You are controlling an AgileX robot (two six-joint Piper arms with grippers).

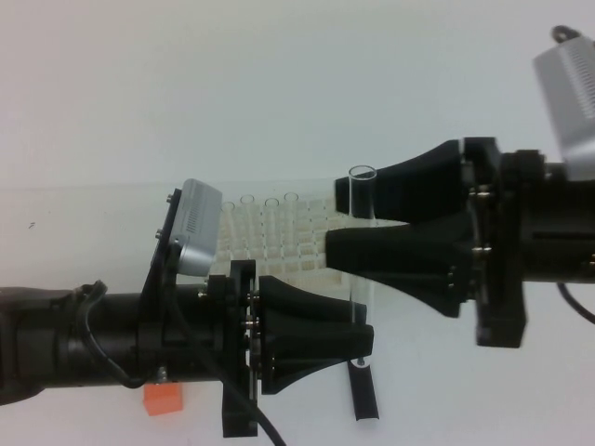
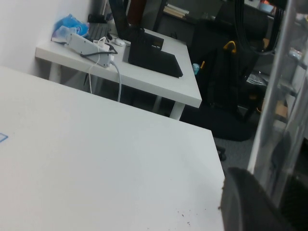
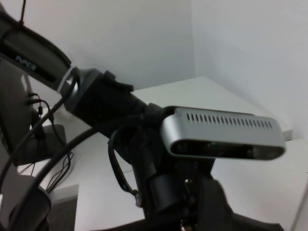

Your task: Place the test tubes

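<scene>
One legible mark: small white lettering on the black robot arm link (image 3: 29, 55) in the right wrist view, blurred, reads roughly "PIPER". Nothing readable on the left gripper (image 1: 364, 339), near centre, the right gripper (image 1: 353, 223), just beyond it to the right, or the silver wrist camera housing (image 3: 224, 132).

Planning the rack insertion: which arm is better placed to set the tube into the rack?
Right, probably. The left gripper has its jaws closed on the test tube's lower end, right beside the rack. The right gripper sits at the tube's open top.
</scene>
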